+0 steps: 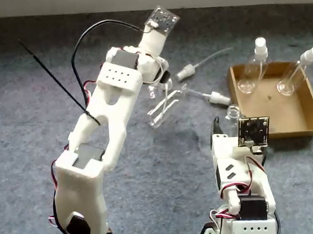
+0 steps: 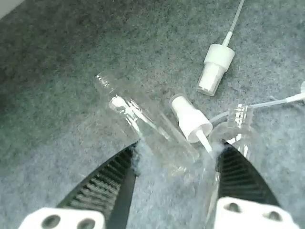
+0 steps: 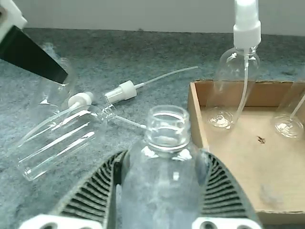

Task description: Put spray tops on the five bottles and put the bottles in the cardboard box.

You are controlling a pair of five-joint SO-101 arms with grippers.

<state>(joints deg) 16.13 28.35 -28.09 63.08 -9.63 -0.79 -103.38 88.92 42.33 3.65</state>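
My right gripper (image 3: pixel 164 160) is shut on an upright clear bottle (image 3: pixel 164 143) with an open neck, just left of the cardboard box (image 1: pixel 302 116); the bottle (image 1: pixel 233 112) stands at the box's near left corner. Two bottles with spray tops (image 1: pixel 253 67) (image 1: pixel 298 72) stand inside the box. Two more clear bottles (image 2: pixel 143 129) (image 2: pixel 233 138) lie side by side on the carpet, with my open left gripper (image 2: pixel 177 150) low over them, fingers on either side. One loose spray top (image 2: pixel 190 119) lies between those bottles, another (image 2: pixel 214 69) farther off.
Grey carpet covers the table. The spray tops' long thin tubes (image 1: pixel 214 54) trail across the carpet between the lying bottles and the box. The box floor (image 3: pixel 252 162) has free room in its near half.
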